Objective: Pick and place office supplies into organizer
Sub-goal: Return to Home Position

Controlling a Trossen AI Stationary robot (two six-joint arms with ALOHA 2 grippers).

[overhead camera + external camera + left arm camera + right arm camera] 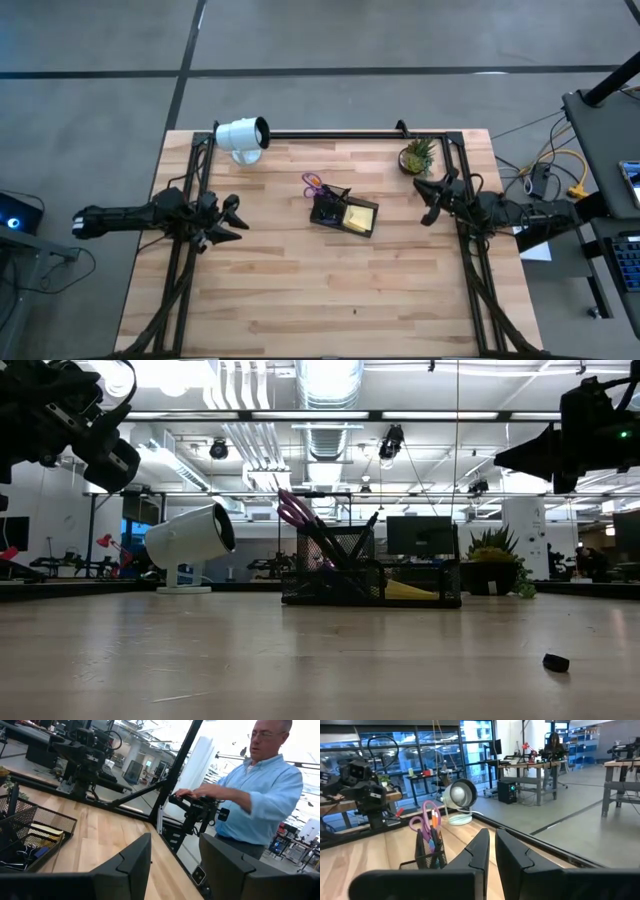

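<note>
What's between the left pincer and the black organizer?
Only bare wooden tabletop; the high view shows nothing lying between the left pincer and the organizer.

Robotics lab, exposed ceiling ducts (330, 380), workbenches (542, 764), monitor (415, 535), concrete floor (400, 35).

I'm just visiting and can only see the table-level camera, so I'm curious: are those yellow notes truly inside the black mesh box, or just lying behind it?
Observer: Inside. From above, the yellow sticky notes lie in the organizer, in the section beside the one holding the scissors.
Visitor: Is anything being carried right now?
Observer: No. Each wrist camera shows nothing between the fingers of the left claw or the right claw.
Visitor: Anyone nearby?
Observer: Yes. The left wrist camera shows a person in a light blue shirt beyond the edge of the table, hands on a dark device.
</note>
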